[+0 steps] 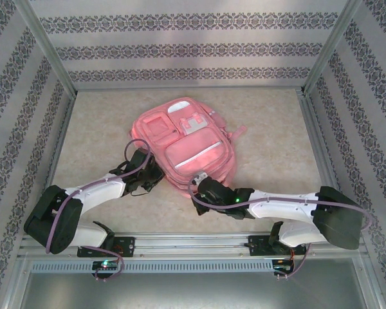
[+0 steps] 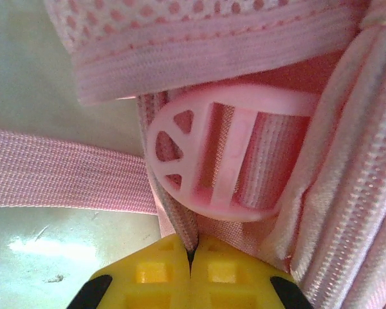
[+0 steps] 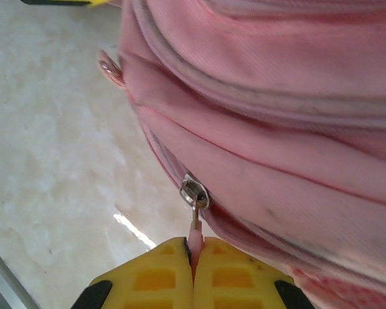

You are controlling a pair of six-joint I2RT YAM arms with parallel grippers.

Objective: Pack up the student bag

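1. The student bag (image 1: 183, 145), a large pink fabric backpack, lies front pockets up on the pale, marbled bench (image 1: 96, 129).
2. Bare bench surrounds the bag on every side, and the patterned side walls (image 1: 180, 48) stand well apart from it.
3. The left fingers (image 2: 151, 273), yellow with recessed squares, are pressed together on a thin strip of webbing (image 2: 180, 225) at the bag's near-left side, just below a rounded pink plastic buckle (image 2: 225, 151).
4. A flat woven strap (image 2: 58, 168) runs from the buckle across the bench, and dotted mesh padding (image 2: 199, 16) lies above it.
5. The right fingers (image 3: 157, 277) are pinched on the pink zip pull tab (image 3: 195, 233), which hangs from a metal slider (image 3: 194, 193) at the bag's near edge.
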